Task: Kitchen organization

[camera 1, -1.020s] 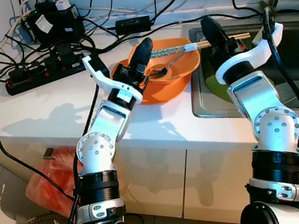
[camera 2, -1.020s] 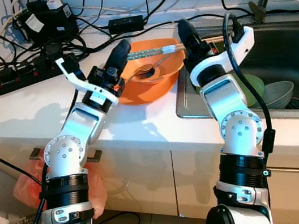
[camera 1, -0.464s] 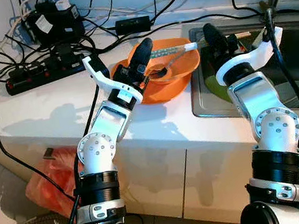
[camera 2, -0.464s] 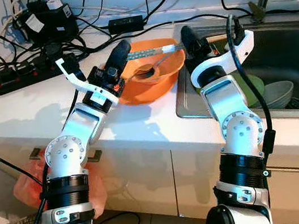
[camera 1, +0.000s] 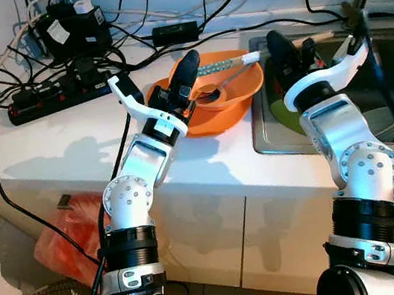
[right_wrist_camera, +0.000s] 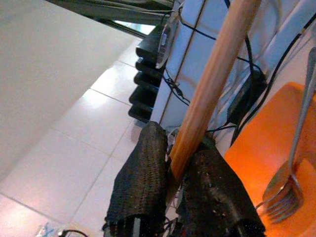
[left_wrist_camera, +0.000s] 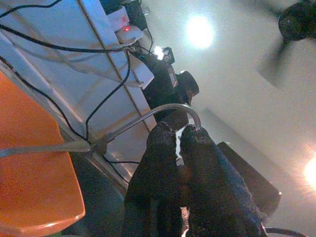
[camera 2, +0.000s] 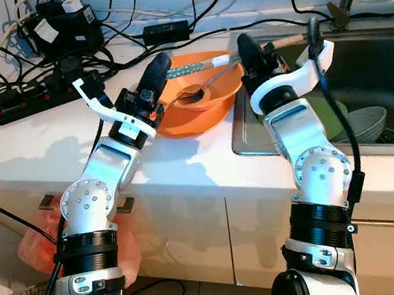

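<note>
R gripper (camera 1: 276,43), fingers clamped on a long wooden chopstick (right_wrist_camera: 212,79) by the steel sink (camera 2: 386,78), w/ L gripper (camera 1: 188,69) pinched on the chopstick's patterned end, over the round orange plastic bowl (camera 1: 239,102) (fork and spoon inside) on the white worktop (camera 1: 69,150); next, probably carry it clear.

Glossy orange plastic bowl (camera 1: 224,105), wooden stick (right_wrist_camera: 212,81)
</note>
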